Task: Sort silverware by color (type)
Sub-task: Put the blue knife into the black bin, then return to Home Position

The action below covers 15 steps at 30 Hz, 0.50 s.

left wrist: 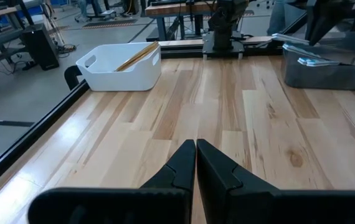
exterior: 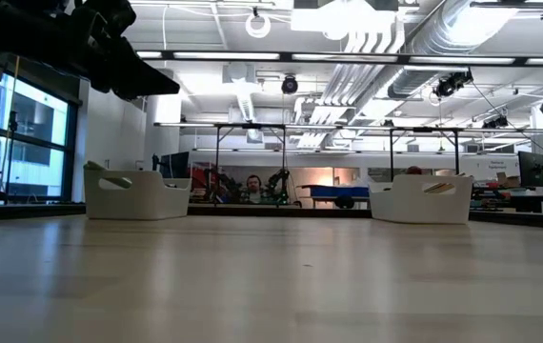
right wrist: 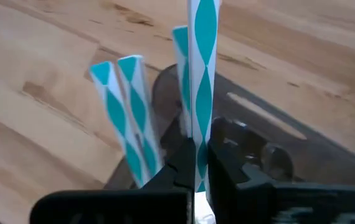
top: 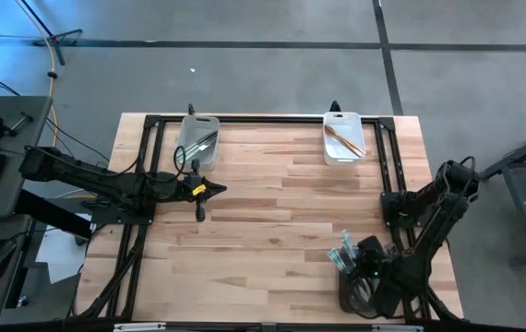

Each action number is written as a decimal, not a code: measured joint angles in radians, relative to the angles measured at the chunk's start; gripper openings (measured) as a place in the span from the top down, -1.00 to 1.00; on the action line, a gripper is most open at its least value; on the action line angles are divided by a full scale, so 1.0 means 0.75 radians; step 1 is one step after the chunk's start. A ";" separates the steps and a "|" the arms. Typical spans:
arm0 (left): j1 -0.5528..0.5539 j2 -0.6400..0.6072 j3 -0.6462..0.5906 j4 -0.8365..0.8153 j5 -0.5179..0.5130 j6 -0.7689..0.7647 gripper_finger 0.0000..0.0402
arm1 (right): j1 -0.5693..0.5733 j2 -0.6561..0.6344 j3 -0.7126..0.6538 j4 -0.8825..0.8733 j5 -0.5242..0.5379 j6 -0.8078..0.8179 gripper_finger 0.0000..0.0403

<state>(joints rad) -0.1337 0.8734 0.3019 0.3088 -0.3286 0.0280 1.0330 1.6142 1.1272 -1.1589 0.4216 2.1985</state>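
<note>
**Two bins loaded, striped silverware in hand**

Broad wooden table, mostly bare in the middle; at its far edge, well apart, two bins: one grey bin on the left arm's side, one white bin on the right arm's side.

In the grey bin, silver pieces, overlapping, count not readable; in the white bin, gold-bronze pieces, at least two, lying slantwise along its length. Likely stiff, light and slick; best pinched across the slim handle near mid-length, so as not to swing or slide out.

Left gripper over bare table just in front of the grey bin, clenched on nothing, waiting.

Right gripper at the near right part of the table, close to its own arm's base, clamped on one striped handle; teal and white, straight, narrow, part of a piece of silverware. Counted in the right wrist view: four such handles, the gripped one, one just beside it, and two more leaning together a little apart. Probably light but stiff; firm squeeze low on the shaft advisable, with a straight lift to avoid snagging the neighbours. Something dark behind them, not identifiable.
</note>
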 joint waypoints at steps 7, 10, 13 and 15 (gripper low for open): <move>0.000 0.000 0.000 -0.001 0.000 0.002 0.97 | 0.003 0.000 -0.019 0.008 -0.023 -0.082 0.94; 0.000 0.000 0.000 -0.005 -0.001 0.003 0.97 | 0.002 0.000 -0.019 0.008 -0.051 -0.113 0.84; 0.000 0.000 0.000 -0.011 0.000 -0.008 0.97 | 0.002 0.000 -0.019 0.007 -0.094 -0.150 0.70; 0.000 0.000 0.000 -0.011 0.000 -0.028 0.97 | 0.002 0.000 -0.011 -0.007 -0.110 -0.175 0.60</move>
<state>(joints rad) -0.1337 0.8734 0.3019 0.3008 -0.3286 0.0074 1.0348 1.6142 1.1188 -1.1642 0.3391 2.0671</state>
